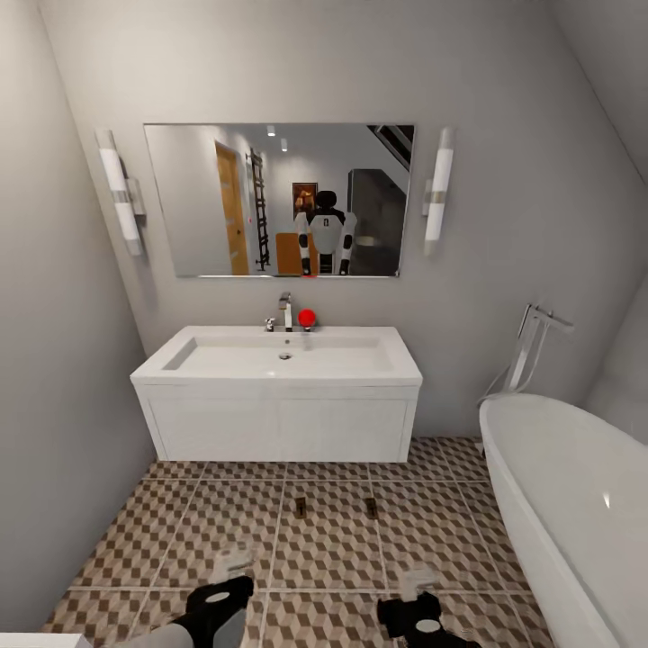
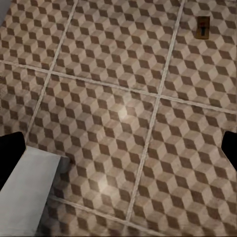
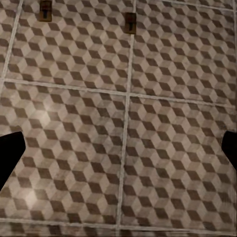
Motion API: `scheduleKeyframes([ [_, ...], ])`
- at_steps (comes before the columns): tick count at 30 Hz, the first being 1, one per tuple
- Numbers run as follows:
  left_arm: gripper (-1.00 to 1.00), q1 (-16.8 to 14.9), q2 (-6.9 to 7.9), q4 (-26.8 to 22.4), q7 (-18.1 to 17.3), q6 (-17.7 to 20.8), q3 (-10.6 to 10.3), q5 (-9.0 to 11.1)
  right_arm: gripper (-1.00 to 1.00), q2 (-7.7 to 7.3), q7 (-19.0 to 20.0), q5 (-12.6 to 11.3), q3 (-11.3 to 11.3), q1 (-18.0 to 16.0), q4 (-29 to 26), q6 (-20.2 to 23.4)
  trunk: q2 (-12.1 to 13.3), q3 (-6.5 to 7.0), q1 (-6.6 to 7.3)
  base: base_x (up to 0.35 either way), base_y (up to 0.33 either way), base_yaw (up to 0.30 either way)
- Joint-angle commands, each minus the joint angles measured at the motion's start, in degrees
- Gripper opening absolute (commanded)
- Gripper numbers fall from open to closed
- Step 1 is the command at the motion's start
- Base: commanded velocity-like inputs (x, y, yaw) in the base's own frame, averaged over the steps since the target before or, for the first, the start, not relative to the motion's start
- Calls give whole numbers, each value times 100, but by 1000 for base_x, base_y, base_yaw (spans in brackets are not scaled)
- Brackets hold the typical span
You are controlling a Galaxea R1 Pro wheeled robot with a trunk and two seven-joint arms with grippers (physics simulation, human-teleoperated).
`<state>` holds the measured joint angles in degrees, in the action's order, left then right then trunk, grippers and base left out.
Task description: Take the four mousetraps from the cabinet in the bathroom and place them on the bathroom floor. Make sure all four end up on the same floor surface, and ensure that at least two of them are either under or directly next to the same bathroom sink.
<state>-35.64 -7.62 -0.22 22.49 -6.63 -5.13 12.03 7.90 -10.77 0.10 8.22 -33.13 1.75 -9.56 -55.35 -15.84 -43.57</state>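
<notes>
Two mousetraps lie flat on the bathroom floor (image 1: 333, 540) in front of the bathroom sink (image 1: 279, 396), side by side and apart: one mousetrap (image 1: 301, 507) in front of the sink's middle, the other mousetrap (image 1: 371, 508) toward the white bathtub (image 1: 576, 504). Nearer the robot than the sink, the left pincer (image 1: 230, 565) and right pincer (image 1: 416, 583) hover over bare tiles, each with fingers spread apart and holding nothing. A mirror (image 1: 279, 200) hangs above the sink.
</notes>
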Motion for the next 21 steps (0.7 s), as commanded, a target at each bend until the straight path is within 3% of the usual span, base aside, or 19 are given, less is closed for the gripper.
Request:
scheduleKeyframes([
  [1,100,83,-2,5,13,-20,-58,54,100,-12,-25,4,39,37,18,42,-5,-7,-1,0,0,0],
  [14,100,1176,9,5,-78,-46,-56,52,100,-134,-48,16,54,1281,16,259,-5,-7,-1,0,0,0],
  [21,100,1758,78,5,-465,-75,-51,59,100,-365,-36,8,51,1698,18,241,-5,-7,-1,0,0,0],
])
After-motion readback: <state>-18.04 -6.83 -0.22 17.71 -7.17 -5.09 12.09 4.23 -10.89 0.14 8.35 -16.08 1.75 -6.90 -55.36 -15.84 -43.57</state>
